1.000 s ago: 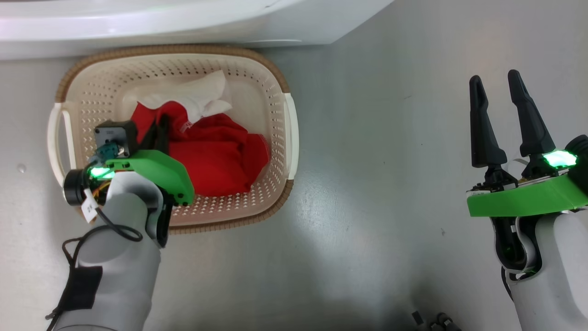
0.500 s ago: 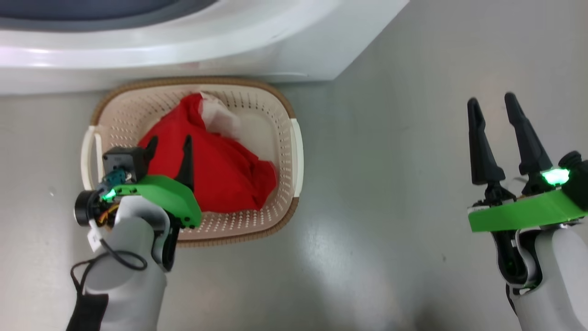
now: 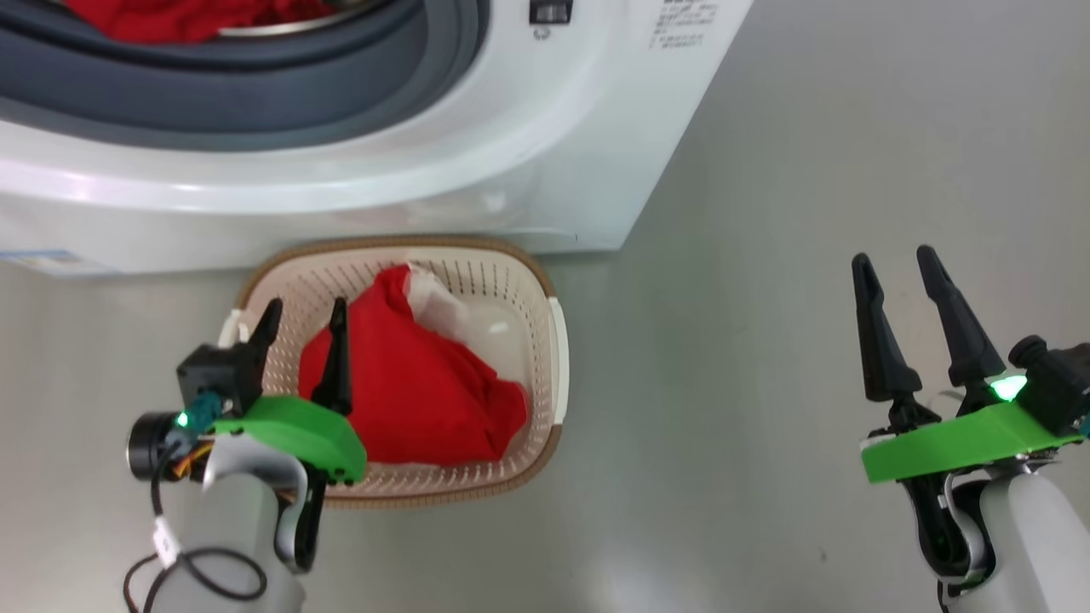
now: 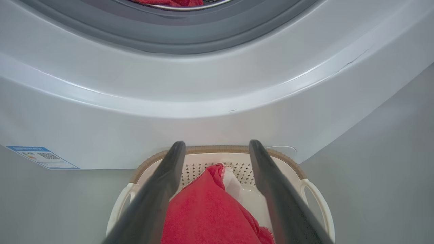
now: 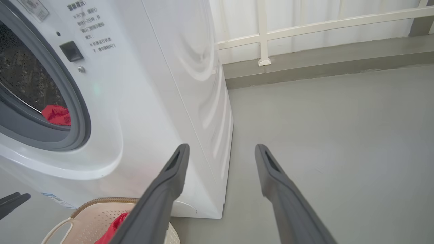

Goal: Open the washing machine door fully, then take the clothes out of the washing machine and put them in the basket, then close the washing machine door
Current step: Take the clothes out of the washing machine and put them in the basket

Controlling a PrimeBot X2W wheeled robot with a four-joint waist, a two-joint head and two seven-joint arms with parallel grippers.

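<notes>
The white washing machine [image 3: 545, 170] stands with its mouth uncovered; more red clothes [image 3: 187, 17] lie in its drum [image 5: 56, 115]. The washing machine door is out of view. In front of the machine, on the floor, the cream basket [image 3: 558, 358] holds a red garment with white panels [image 3: 417, 392]. My left gripper [image 3: 305, 311] hovers open over the basket's left side, empty, its fingers framing the garment [image 4: 206, 210] below. Well right of the basket, my right gripper [image 3: 894, 264] stands open and empty above bare floor, beside the machine's right corner [image 5: 203, 135].
A blue label sticker [image 4: 42, 157] marks the machine's lower front left. Grey floor [image 3: 724, 383] stretches to the right of the machine and basket. A white railing [image 5: 305, 27] and a low kerb run along the far wall.
The left gripper went from shut on the red garment to open, leaving it in the basket, and lifted clear. The head camera tilted up, bringing the drum into view. The right arm rose a little.
</notes>
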